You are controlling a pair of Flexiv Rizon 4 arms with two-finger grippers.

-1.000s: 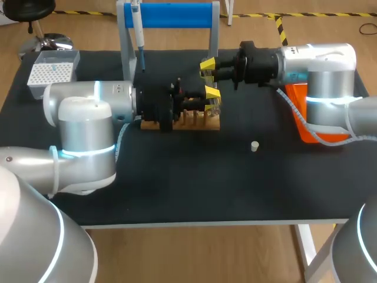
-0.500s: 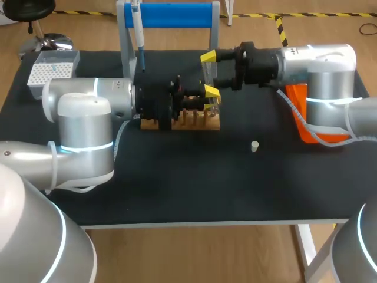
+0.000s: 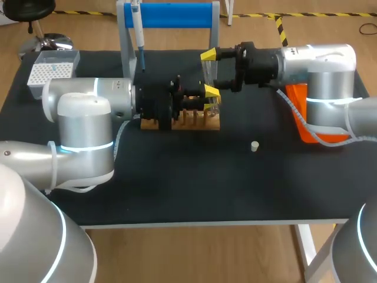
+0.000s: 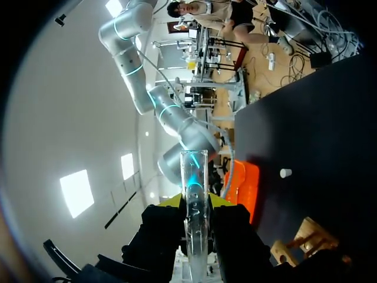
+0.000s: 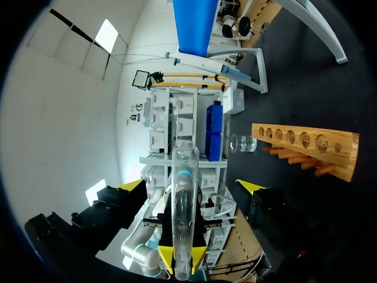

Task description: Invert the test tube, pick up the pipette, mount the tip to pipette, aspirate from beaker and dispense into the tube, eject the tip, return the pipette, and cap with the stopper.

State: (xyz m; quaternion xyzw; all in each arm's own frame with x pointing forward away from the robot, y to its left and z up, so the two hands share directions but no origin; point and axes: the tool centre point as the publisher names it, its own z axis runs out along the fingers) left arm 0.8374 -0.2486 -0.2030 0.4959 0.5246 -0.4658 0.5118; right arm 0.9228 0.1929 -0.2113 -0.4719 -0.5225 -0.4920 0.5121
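Test tube up in the air over the wooden rack, pinched in the left arm's jaws.
Light, stiff, slick and, I'd say, quick to crack, so take it mid-barrel with a gentle squeeze, never at the open rim. Left arm reaches level, high over the bench, jaws closed narrow on the barrel from 2 sides. Right arm reaches in level from the opposite side, its jaws spread wide either side of the tube, well clear of the glass.
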